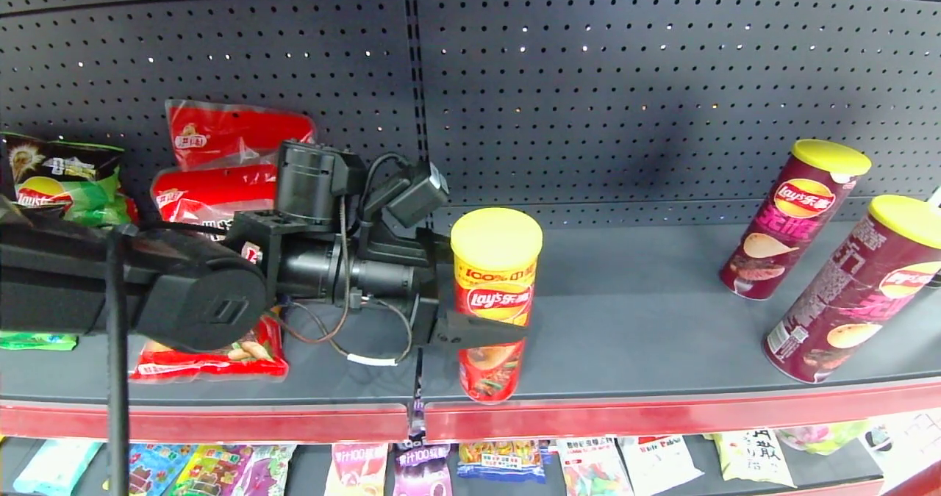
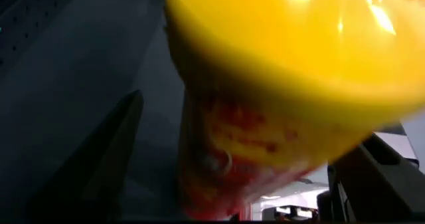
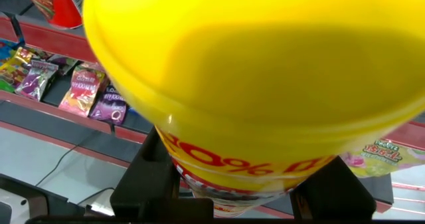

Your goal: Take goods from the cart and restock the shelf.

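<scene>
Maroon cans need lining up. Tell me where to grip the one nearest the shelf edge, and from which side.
Probably mid-body, jaws across the round wall of the front maroon can, coming from the open front of the shelf. It stands on its base, the second maroon can sits behind it, and pegboard closes the back.

Matte black left arm [image 1: 184,290], thin looping cables [image 1: 342,261], black claw [image 1: 491,321].
</scene>
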Available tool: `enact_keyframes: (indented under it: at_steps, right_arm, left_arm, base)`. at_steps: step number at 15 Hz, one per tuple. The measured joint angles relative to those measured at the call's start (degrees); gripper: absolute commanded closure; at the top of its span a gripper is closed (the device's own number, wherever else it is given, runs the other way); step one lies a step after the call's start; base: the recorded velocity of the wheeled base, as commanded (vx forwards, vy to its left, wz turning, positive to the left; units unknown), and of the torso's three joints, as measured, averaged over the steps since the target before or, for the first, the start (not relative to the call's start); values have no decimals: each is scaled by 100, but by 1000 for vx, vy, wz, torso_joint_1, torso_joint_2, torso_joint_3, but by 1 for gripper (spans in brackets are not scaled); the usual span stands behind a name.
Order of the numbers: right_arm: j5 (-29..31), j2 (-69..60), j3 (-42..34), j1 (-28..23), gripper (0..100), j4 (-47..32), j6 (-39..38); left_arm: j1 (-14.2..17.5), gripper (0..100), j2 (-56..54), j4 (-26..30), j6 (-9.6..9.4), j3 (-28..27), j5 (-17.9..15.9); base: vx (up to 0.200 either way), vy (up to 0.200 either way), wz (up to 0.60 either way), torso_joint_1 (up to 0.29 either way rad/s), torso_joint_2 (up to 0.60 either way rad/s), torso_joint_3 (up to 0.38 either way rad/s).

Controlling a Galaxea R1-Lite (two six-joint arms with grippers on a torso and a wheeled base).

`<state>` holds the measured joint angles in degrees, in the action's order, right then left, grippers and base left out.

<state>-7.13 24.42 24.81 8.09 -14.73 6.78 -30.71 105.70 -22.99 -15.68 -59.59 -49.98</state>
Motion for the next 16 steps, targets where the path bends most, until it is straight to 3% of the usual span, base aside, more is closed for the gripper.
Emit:
enact_keyframes:
  at_steps: [6, 10, 14, 16]
  right_arm:
    - [-360, 1301, 1072, 406, 100, 20, 33]
    - [-499, 2762, 2315, 1029, 100, 33, 26]
    - [-874, 4256, 3478, 1276, 100, 367, 35]
    - [-937, 4934, 3800, 1420, 100, 879, 35]
  left_arm:
    - [618, 0, -918, 4, -13, 1165, 0]
    - [916, 0, -1576, -2, 29, 2002, 364]
    - [1037, 0, -2180, 0, 273, 2583, 538]
    - [1046, 0, -2503, 4, 508, 2845, 650]
  base:
    - [0, 0, 0, 0, 0, 0]
    - [0, 0, 0, 0, 0, 0]
    - [0, 0, 0, 0, 0, 0]
    - [0, 0, 0, 0, 0, 0]
